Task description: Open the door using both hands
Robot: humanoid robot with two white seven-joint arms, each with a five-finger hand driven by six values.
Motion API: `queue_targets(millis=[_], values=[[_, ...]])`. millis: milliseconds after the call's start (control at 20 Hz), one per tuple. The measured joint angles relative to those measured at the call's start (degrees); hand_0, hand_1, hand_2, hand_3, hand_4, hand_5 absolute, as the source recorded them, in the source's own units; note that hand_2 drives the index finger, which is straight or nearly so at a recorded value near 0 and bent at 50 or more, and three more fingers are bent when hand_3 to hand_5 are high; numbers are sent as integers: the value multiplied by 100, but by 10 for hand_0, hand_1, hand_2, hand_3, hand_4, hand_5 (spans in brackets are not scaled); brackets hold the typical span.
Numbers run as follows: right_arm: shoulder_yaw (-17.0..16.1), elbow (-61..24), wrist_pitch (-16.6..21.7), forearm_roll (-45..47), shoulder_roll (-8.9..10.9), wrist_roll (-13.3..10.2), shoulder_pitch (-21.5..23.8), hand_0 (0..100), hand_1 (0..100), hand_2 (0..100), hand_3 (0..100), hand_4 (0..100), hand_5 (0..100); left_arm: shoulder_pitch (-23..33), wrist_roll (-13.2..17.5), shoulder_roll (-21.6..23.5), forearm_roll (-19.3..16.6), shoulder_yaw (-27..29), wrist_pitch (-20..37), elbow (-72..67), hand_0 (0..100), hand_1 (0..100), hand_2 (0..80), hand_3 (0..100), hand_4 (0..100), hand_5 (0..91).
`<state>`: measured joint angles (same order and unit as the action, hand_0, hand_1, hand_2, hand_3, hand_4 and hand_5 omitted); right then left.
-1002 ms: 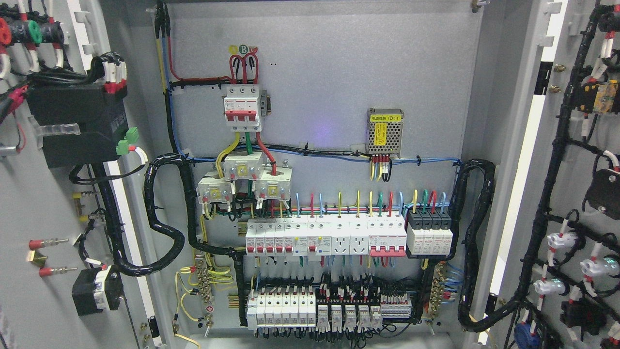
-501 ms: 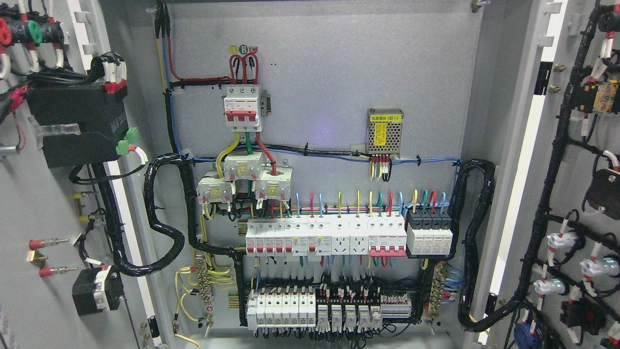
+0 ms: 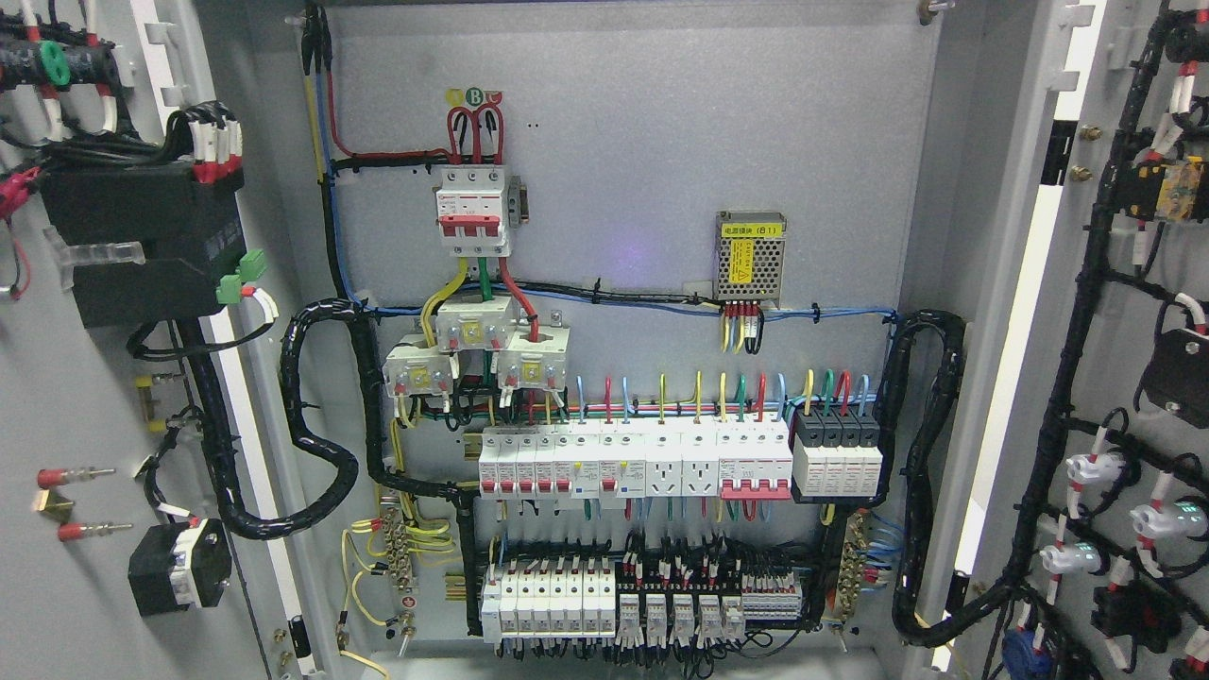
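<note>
Both cabinet doors stand swung wide. Left door (image 3: 66, 397) fills the picture's left edge, right door (image 3: 1133, 283) the right edge. Each shows its inner face to the camera, long axis vertical, free edge angled outward toward the viewer.

No robot hand or arm shows in the head view. Finger state cannot be told, so no place can be given relative to the fingers.

Doors: flat grey painted sheet metal, matte, with a white strip running down along the inner edge of each. The left door carries a black boxy unit (image 3: 142, 241) with a green plug at its corner, plus a smaller black block (image 3: 179, 567) lower down. The right door carries black corrugated cable loom (image 3: 1067, 397) in long vertical runs and small white round lamp backs.

Between the doors, the back panel (image 3: 661, 123): speckled grey metal, flat. On it:
- a white three-pole breaker (image 3: 472, 212) with red toggles, upper left;
- a perforated metal power supply (image 3: 751, 255) with a yellow label, to its right;
- a row of white breakers (image 3: 633, 463) across the middle, with red, yellow, green and blue wires rising from the top;
- a lower row of white terminal blocks (image 3: 642, 609).

Thick black spiral-wrapped bundles loop down both sides of the panel.
</note>
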<state>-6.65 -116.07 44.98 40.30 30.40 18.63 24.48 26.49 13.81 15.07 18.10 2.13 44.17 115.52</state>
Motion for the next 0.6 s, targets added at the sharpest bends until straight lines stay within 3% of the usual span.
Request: queue_targets(millis=[601], values=[[92, 205, 0, 196, 473, 9, 34, 107, 0, 0, 0, 0, 0, 268, 0, 150, 583, 434, 0, 3, 0, 0, 0, 0, 30, 0]])
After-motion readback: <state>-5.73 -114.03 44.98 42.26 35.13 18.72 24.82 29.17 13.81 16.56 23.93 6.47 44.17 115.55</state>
